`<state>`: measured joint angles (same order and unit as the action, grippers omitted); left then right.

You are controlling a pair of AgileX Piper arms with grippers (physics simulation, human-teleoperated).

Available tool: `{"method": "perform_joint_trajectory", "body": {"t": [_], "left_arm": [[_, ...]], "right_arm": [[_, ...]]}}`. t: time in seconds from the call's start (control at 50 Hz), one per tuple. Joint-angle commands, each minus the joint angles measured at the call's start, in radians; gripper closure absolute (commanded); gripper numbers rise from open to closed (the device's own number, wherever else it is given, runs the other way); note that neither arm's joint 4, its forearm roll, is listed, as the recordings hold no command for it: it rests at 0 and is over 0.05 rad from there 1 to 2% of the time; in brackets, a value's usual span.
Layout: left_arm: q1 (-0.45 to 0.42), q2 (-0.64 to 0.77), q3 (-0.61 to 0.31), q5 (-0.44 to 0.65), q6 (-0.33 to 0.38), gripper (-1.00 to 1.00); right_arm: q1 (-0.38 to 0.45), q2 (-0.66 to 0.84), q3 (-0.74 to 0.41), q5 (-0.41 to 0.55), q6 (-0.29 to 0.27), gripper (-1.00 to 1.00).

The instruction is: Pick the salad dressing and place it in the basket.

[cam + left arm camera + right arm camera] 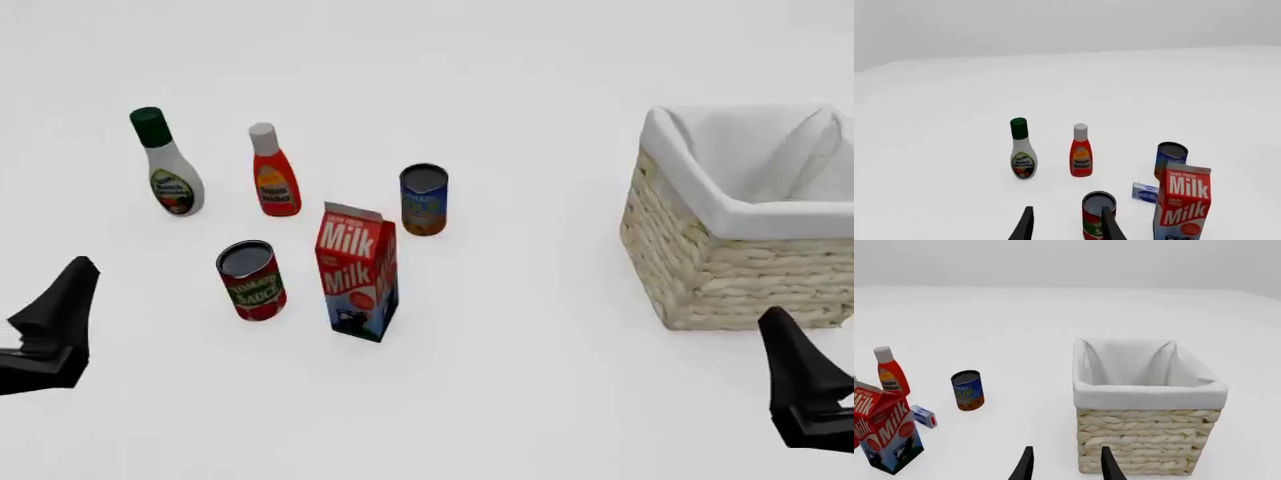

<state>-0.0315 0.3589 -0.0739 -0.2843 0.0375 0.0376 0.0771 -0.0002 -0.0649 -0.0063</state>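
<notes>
The salad dressing (168, 165), a white bottle with a dark green cap, stands upright at the far left of the table. It also shows in the left wrist view (1023, 150). The wicker basket (721, 265) with white lining stands at the right, and its woven wall shows in the right half of the right wrist view (1141, 440). My left gripper (74, 285) is open and empty at the near left, well short of the bottle; a can stands beyond its right fingertip. My right gripper (781, 335) is open and empty just in front of the basket.
A red-orange bottle (274, 175) stands right of the dressing. A milk carton (358, 275), a tomato sauce can (251, 280) and a blue can (423, 198) stand mid-table. A small blue-white box (1145, 192) lies behind the carton.
</notes>
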Motion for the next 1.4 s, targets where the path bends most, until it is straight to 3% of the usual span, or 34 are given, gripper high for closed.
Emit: {"method": "perform_joint_trajectory", "body": {"t": [0.02,0.16,0.36,0.68,0.88,1.4], "left_arm": [[0.009,0.248,-0.087,-0.147,0.006,-1.0],[0.023,0.321,-0.165,-0.154,0.025,-1.0],[0.056,0.476,-0.355,-0.155,0.047,-1.0],[0.092,0.711,-0.606,-0.125,0.025,-1.0],[0.167,0.912,-0.77,-0.121,0.011,-1.0],[0.197,1.187,-1.038,-0.018,-0.019,-1.0]], "right_arm": [[0.019,0.06,0.0,-0.063,0.001,-1.0],[0.03,0.085,0.0,-0.091,0.004,-1.0],[0.042,0.079,0.0,-0.088,0.006,-1.0],[0.05,0.042,0.0,-0.055,0.004,-1.0],[0.05,0.018,0.0,-0.032,0.005,-1.0],[0.056,0.021,0.0,-0.036,0.01,-1.0]]}}
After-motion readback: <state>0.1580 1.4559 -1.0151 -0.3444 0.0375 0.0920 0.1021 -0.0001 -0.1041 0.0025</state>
